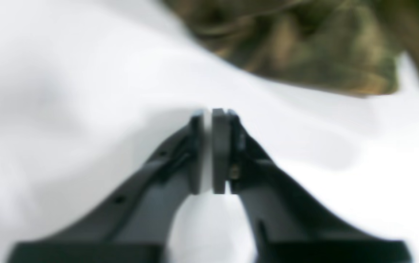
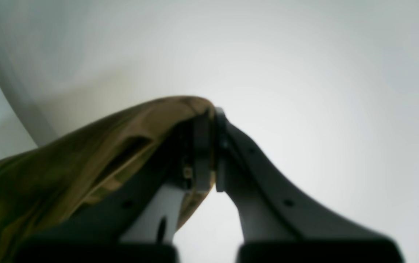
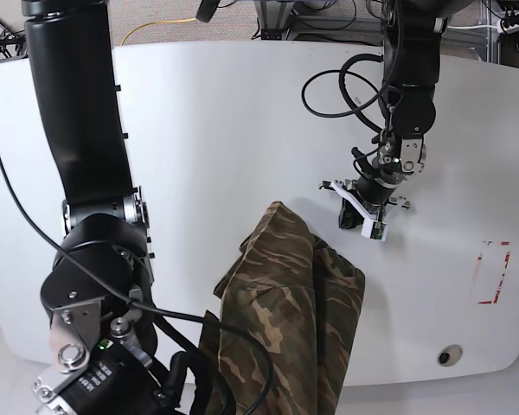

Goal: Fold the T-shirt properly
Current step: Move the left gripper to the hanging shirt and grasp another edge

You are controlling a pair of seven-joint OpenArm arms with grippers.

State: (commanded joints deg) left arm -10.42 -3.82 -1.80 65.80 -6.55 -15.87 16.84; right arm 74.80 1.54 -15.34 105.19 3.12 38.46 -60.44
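In the left wrist view, the left tool [image 1: 209, 153] has its fingertips almost together, a thin strip of white showing between them, and nothing is in their grip. The T-shirt [image 1: 297, 54] lies beyond the tips, its camouflage edge near but apart from them.

In the right wrist view, the right tool [image 2: 209, 149] is closed on the T-shirt — a plain brownish band of it is pinched at the tips, and the cloth drapes away toward the lower left, looking lifted.

In the base view, the T-shirt runs over the near part of the white counter [image 3: 216, 104] and on past the bottom of the picture, in long overlapping layers with an uneven outline. The left tool is just beyond its far end; the right tool's tips are hidden here behind the arm.

As for progress, the layers suggest folding is under way, perhaps midway, though a neat packet is well off. Left to do, I judge: lay down the held band, square the edges — then close up the length.
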